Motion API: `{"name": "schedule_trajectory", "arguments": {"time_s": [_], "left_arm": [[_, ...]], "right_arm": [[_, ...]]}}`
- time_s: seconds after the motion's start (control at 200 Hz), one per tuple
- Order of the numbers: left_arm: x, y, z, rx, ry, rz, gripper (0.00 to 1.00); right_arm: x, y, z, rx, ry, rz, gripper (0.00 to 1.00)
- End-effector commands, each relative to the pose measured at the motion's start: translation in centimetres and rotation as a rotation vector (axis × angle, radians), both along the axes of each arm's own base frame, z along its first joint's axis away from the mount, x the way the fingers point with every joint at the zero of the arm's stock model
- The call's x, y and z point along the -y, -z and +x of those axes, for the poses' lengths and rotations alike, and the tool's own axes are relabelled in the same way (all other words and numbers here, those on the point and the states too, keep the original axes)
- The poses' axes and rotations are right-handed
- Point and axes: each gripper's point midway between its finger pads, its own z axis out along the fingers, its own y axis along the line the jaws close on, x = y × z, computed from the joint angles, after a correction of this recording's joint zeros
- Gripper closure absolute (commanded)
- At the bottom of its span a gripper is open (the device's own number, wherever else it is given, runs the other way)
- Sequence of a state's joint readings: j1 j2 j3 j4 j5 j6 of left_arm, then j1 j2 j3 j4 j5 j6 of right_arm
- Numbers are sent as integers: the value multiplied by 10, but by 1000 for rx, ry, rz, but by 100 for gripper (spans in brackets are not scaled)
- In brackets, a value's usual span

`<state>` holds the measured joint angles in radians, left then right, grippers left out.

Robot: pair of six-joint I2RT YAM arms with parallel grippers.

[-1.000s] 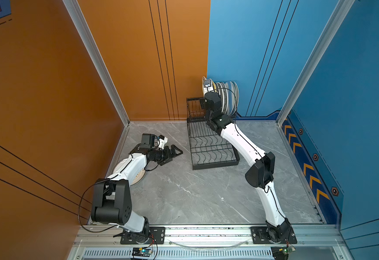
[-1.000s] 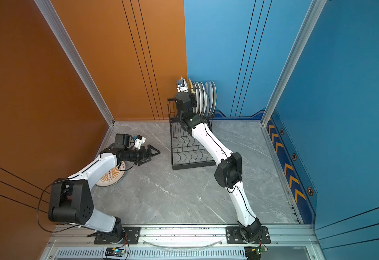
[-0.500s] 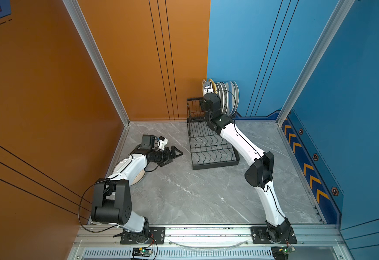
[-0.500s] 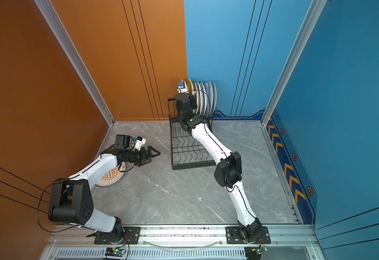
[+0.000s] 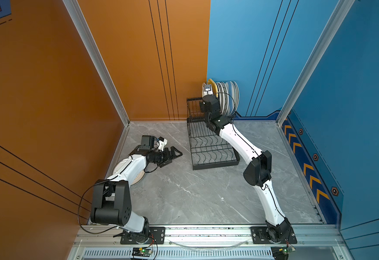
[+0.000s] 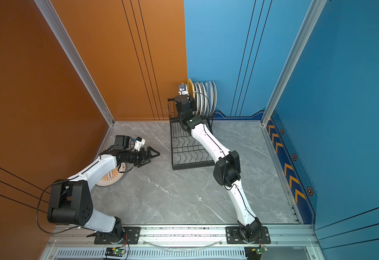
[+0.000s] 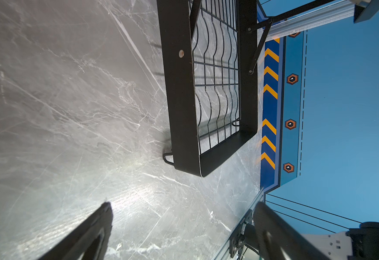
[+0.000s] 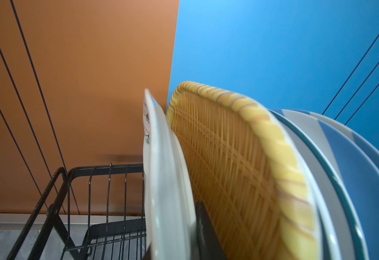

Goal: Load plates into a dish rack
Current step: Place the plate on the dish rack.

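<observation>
Right hand slightly lower since a second ago. Right hand (image 8: 179, 238) clamped on white plate (image 8: 161, 157), upright at rear tier of dish rack (image 5: 215, 165), just beside yellow tray (image 8: 224, 168). Left hand (image 5: 175, 154) apart, low over desk (image 5: 195, 198).

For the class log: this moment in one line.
right claw: shut on white plate at dish rack; left claw: open, empty; patterned plate: unloaded

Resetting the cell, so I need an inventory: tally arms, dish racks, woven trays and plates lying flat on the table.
Arms: 2, left arm and right arm
Dish rack: 1
Yellow woven tray: 1
Plate flat on the table: 1
Total: 5
</observation>
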<state>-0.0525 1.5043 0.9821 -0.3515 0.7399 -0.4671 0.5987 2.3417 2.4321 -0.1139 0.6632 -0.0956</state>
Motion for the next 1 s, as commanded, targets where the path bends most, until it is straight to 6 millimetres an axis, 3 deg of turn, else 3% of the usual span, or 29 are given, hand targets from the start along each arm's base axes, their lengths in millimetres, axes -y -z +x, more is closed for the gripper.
{"name": "schedule_trajectory", "arguments": {"time_s": [0.0,0.145,0.465,0.721,0.831,0.861,0.996], "left_arm": [[-5,0,-5,9,-4,18,2],[-6,-2,-5,15,-11,20,2],[-22,-15,-1,52,-76,49,2],[-68,-23,3,59,-209,216,2],[-92,-33,10,68,-278,280,2],[-100,-32,11,58,-299,301,2],[-137,-29,15,21,-401,408,2]], "right_arm": [[16,-37,-4,72,33,45,80],[16,-44,-7,85,30,50,67],[9,-69,-27,108,5,58,53],[8,-90,-57,122,-3,66,40],[10,-84,-67,98,-7,63,35],[17,-95,-77,108,-7,81,34],[24,-88,-100,63,-25,88,31]]}}
